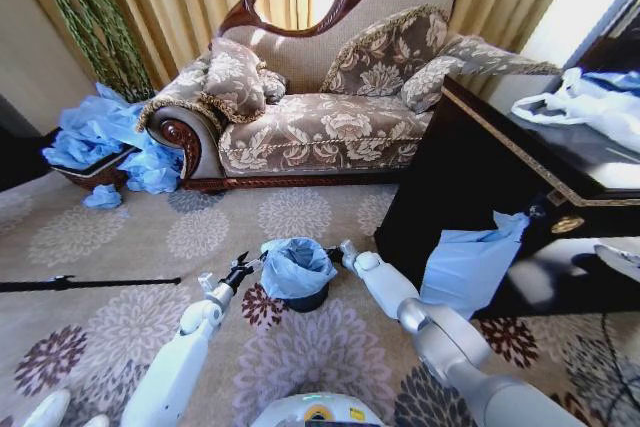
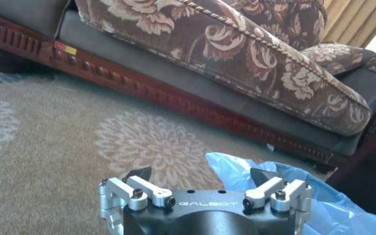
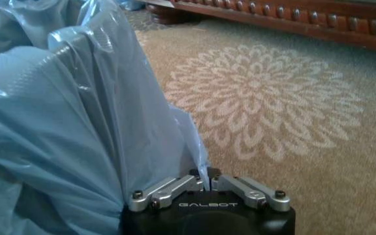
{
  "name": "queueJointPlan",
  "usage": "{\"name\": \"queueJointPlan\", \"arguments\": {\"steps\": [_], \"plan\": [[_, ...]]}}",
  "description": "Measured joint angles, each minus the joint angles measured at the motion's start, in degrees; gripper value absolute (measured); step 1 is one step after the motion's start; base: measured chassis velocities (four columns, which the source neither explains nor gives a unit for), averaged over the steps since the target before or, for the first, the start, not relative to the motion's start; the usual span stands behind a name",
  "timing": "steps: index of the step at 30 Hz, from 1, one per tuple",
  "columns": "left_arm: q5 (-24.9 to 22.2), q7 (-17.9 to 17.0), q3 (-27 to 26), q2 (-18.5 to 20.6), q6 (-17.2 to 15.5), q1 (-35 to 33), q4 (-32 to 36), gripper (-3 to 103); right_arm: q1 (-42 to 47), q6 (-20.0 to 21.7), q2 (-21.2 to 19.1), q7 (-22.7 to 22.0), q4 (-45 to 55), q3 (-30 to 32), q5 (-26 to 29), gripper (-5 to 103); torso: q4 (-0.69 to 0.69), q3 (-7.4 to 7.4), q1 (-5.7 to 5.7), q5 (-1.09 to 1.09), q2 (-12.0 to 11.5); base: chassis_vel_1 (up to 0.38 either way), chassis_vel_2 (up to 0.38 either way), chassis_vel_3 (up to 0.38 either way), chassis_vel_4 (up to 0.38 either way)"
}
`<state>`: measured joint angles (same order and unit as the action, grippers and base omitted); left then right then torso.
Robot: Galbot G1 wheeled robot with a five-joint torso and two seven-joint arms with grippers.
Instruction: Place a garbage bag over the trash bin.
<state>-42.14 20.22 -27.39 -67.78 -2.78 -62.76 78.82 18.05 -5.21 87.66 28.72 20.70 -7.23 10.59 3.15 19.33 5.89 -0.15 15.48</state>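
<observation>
On the carpet, the bag point(image 1: 297, 265) drapes the bin point(image 1: 307, 299). Right gripper point(image 3: 207, 182), fingers closed, pinches its rim; left gripper point(image 2: 201, 177), fingers spread empty, sits just beside the opposite edge.

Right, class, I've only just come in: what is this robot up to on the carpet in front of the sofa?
It is lining a small black trash bin with a light-blue garbage bag. The bag already sits in the bin's mouth, bunched and draped over the rim. The right gripper is at the bin's right side, fingers shut on a fold of the bag. The left gripper is at the bin's left side with its fingers open, the bag's edge beside it, not gripped.
</observation>
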Motion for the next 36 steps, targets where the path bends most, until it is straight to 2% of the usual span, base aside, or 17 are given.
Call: {"name": "queueJointPlan", "arguments": {"steps": [3,4,5,9,11,14,15,17,18,21,23,26,27,30,32,35,36], "plan": [[0.00,0.04,-0.02,0.03,0.00,-0.04,0.11,100,0.39,0.24,-0.20,-1.63,1.58,-1.23,0.92,-2,-0.01,0.00,0.00,0.01,0.00,0.000,0.000,0.000,0.000],[0.00,0.15,-0.05,0.11,0.00,-0.14,0.26,100,0.89,1.02,-0.90,-5.18,4.15,-3.85,3.64,3,-0.02,0.00,0.00,0.02,0.00,0.000,0.000,0.000,0.000],[0.00,0.15,-0.05,0.11,0.00,-0.14,0.26,100,0.89,1.02,-0.90,-5.18,4.15,-3.85,3.64,3,-0.02,0.00,0.00,0.02,0.00,0.000,0.000,0.000,0.000],[0.05,0.36,-0.05,0.36,0.02,-0.35,0.45,100,2.01,2.38,-2.71,-12.03,9.78,-6.80,8.43,25,-0.02,0.00,0.00,0.00,0.00,0.000,0.000,0.000,0.000],[0.05,0.41,-0.05,0.44,0.02,-0.37,0.58,100,2.24,2.54,-3.22,-13.10,10.86,-6.88,9.22,25,-0.02,0.00,0.00,0.00,0.00,0.000,0.000,0.000,0.000],[-0.16,0.84,-0.06,0.66,0.01,-0.38,0.76,100,2.91,3.54,-5.55,-15.26,14.76,-7.21,12.26,41,-0.02,0.00,0.00,0.02,0.00,0.000,0.000,0.000,0.000],[-0.16,0.84,-0.06,0.66,0.01,-0.38,0.76,100,2.91,3.54,-5.55,-15.26,14.76,-7.21,12.26,41,-0.02,0.00,0.00,0.02,0.00,0.000,0.000,0.000,0.000],[-0.19,1.09,-0.08,0.70,-0.03,-0.43,0.78,100,3.44,4.54,-7.51,-16.43,17.73,-8.01,15.12,52,0.00,0.00,0.00,0.01,0.00,0.000,0.000,0.000,0.000],[-0.19,1.09,-0.08,0.70,-0.03,-0.43,0.78,100,3.44,4.54,-7.51,-16.43,17.73,-8.01,15.12,52,0.00,0.00,0.00,0.01,0.00,0.000,0.000,0.000,0.000],[-0.08,1.17,-0.02,0.39,-0.23,-0.80,1.26,100,4.75,5.41,-9.65,-17.08,20.63,-9.74,17.58,68,-0.01,0.00,0.00,0.01,0.00,0.000,0.000,0.000,0.000],[-0.04,1.18,0.02,0.35,-0.32,-0.89,1.44,100,4.96,5.40,-9.69,-17.18,20.70,-9.72,17.59,68,0.00,0.00,0.00,0.01,0.00,0.000,0.000,0.000,0.000],[-0.01,1.19,-0.01,0.37,-0.47,-1.01,1.75,100,5.13,5.35,-10.66,-17.50,21.62,-9.49,18.10,84,-0.03,0.00,0.00,0.01,0.00,0.000,0.000,0.000,0.000],[-0.01,1.19,-0.01,0.37,-0.47,-1.01,1.75,100,5.13,5.35,-10.66,-17.50,21.62,-9.49,18.10,84,-0.03,0.00,0.00,0.01,0.00,0.000,0.000,0.000,0.000],[-0.09,1.20,-0.28,0.55,-0.46,-1.00,1.39,100,5.23,5.33,-13.21,-17.46,24.50,-9.98,20.37,98,0.01,0.00,0.00,0.00,0.00,0.000,0.000,0.000,0.000],[-0.10,1.22,-0.33,0.60,-0.43,-1.01,1.24,100,5.46,5.33,-13.86,-17.68,25.60,-9.99,21.24,99,0.01,0.00,0.00,0.01,0.00,0.000,0.000,0.000,0.000],[0.17,1.41,-0.63,0.47,-0.27,-1.18,0.74,100,7.78,5.65,-17.76,-19.50,33.80,-10.17,26.98,100,-0.01,0.00,0.00,0.01,0.00,0.000,0.000,0.000,0.000],[0.17,1.41,-0.63,0.47,-0.27,-1.18,0.74,100,7.78,5.65,-17.76,-19.50,33.80,-10.17,26.98,100,-0.01,0.00,0.00,0.01,0.00,0.000,0.000,0.000,0.000]]}}
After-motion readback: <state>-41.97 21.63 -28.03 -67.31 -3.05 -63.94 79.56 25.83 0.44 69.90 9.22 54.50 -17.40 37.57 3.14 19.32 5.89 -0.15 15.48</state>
